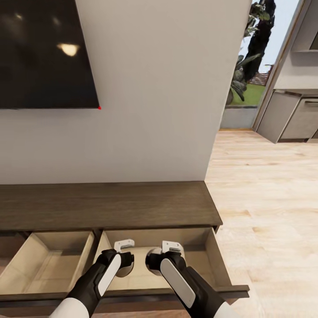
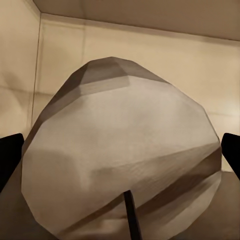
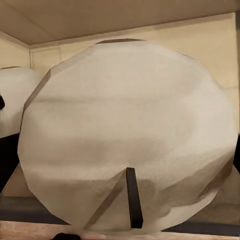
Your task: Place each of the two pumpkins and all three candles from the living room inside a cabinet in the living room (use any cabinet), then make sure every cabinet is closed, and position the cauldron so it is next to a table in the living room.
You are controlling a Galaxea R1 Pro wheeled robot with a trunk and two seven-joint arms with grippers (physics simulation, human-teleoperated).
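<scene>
Looking down from the head camera, I see a dark screen (image 1: 44,53) on the white wall at far left, and below it the long dark brown cabinet (image 1: 106,205) with two drawers pulled open. I see nothing inside the left drawer (image 1: 48,263), just its pale beige floor. Both my arms reach into the right drawer (image 1: 201,247). My left hand (image 1: 125,258) sits low in it with a pale candle (image 2: 120,160) between its fingers; in the left wrist view the stubby cylinder, dark wick toward the camera, spans the gap from one black fingertip (image 2: 10,155) to the other, so the hand looks closed on it. Just beside it, my right hand (image 1: 155,256) has a second candle (image 3: 127,135) in the same way, wick facing the camera. At far right, light wood floor (image 1: 265,185) runs toward grey kitchen units (image 1: 291,117).
</scene>
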